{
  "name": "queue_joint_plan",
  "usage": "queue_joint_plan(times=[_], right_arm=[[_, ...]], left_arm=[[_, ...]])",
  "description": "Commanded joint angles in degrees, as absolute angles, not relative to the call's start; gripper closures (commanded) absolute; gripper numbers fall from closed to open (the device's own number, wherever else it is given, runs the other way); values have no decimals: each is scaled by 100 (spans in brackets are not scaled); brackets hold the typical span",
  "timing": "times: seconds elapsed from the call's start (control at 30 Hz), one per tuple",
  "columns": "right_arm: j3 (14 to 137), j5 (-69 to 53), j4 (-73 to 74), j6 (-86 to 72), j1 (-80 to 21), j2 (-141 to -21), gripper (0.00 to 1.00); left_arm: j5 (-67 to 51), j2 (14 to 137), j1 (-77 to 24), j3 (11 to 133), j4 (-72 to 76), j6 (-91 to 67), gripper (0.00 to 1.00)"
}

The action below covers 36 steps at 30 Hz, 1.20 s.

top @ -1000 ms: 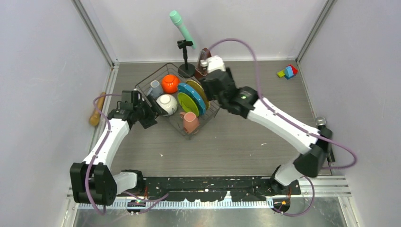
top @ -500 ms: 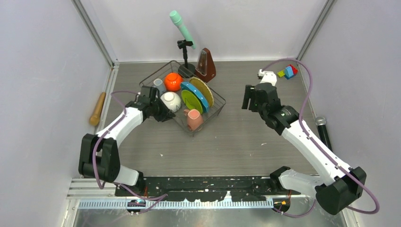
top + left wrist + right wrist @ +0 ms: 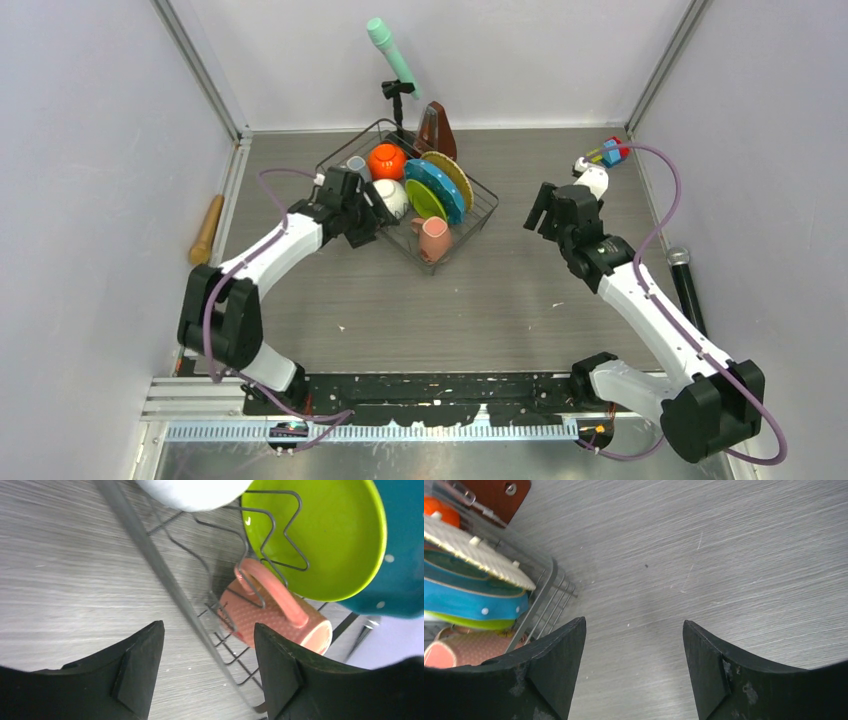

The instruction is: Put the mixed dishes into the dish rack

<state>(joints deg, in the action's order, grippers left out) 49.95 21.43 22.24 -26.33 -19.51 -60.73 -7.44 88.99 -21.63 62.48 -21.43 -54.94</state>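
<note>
The dish rack (image 3: 466,237) stands at the table's back middle. In it are the orange bowl (image 3: 386,160), white bowl (image 3: 394,197), grey mug (image 3: 356,164), lime-green plate (image 3: 424,203), blue dotted plate (image 3: 433,187), yellow plate (image 3: 452,174) and pinkish mug (image 3: 434,240). My left gripper (image 3: 364,216) is open at the rack's near-left side. In the left wrist view the rim wire (image 3: 161,575) runs between the left gripper's (image 3: 209,635) jaws, with the mug (image 3: 272,620) and green plate (image 3: 325,540) beyond. My right gripper (image 3: 545,208) hangs open over bare table, right of the rack (image 3: 541,605).
The brown metronome (image 3: 436,126) and a black stand holding a mint microphone (image 3: 394,58) stand just behind the rack. A wooden roller (image 3: 207,230) lies by the left wall, coloured blocks (image 3: 608,152) at the back right, a black microphone (image 3: 686,280) along the right wall.
The rack has slid right and back, up against the metronome and stand, with my left gripper following it. My right arm pulled away from the rack to the right.
</note>
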Motion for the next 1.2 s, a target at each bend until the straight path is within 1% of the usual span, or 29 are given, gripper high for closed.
queue_joint_plan(times=[0.0, 0.1, 0.17, 0.2, 0.3, 0.33, 0.4, 0.47, 0.53, 0.57, 0.63, 0.8, 0.9, 0.93, 0.97, 1.03, 1.07, 1.1, 1.13, 1.17], right_arm=[[4725, 3084, 1323, -2779, -1810, -5855, 23], [4587, 3368, 1114, -2631, -1573, -5832, 22], [4531, 3392, 1070, -2628, -1300, -5855, 21], [4453, 3357, 973, -2621, -1120, -5850, 21], [3854, 3087, 263, -2220, -846, -5739, 19], [3711, 3046, -257, -1950, -814, -5682, 17], [3442, 2950, -619, -1719, -713, -5696, 15], [3260, 2791, -951, -1486, -629, -5805, 14], [2898, 2700, -1649, -1535, -498, -5893, 13], [2553, 2490, -2368, -1541, -386, -5968, 13], [2079, 2266, -3366, -1211, -336, -6173, 13], [1788, 1873, -4068, -926, -333, -6753, 8], [1776, 2141, -4703, -722, -332, -7353, 8], [1806, 2278, -4835, -734, -325, -7504, 8], [1839, 2347, -4931, -803, -316, -7776, 7], [1804, 2459, -5458, -922, -250, -8370, 7], [1690, 2423, -6183, -914, -199, -8845, 8], [1658, 2424, -6300, -901, -183, -8940, 8], [1737, 2296, -5868, -992, -125, -8805, 8], [1800, 2172, -5738, -1010, -98, -8793, 8]], left_arm=[[275, 7794, -2061, 6184, -2821, -4825, 28], [737, 7131, -1857, 5979, -3158, -4491, 25], [1125, 6700, -1651, 5750, -3265, -4186, 21], [1378, 6487, -1559, 5615, -3260, -4055, 18], [2107, 5968, -1408, 4978, -2822, -3769, 2], [2188, 5834, -1406, 4728, -2501, -3630, 1], [2179, 5639, -1413, 4252, -1792, -3195, 0], [2494, 5645, -1415, 3937, -1219, -2844, 0], [2708, 5721, -1415, 3586, -239, -2349, 0], [2852, 5807, -1415, 3304, 293, -2207, 0], [3187, 6079, -1415, 3059, 1129, -1823, 0], [3786, 7169, -1390, 2580, 2850, -990, 0], [3660, 7874, -1272, 2069, 4450, -369, 0], [3658, 7921, -1289, 2081, 4612, -244, 0], [3375, 7924, -1218, 2094, 4625, -183, 0], [3066, 8273, -970, 1978, 5171, -274, 0], [2812, 8471, -826, 1945, 5480, -283, 0], [2582, 8495, -787, 1946, 5478, -244, 0], [2288, 8415, -762, 1985, 5187, -246, 0], [2016, 8420, -676, 2001, 5133, -272, 0]])
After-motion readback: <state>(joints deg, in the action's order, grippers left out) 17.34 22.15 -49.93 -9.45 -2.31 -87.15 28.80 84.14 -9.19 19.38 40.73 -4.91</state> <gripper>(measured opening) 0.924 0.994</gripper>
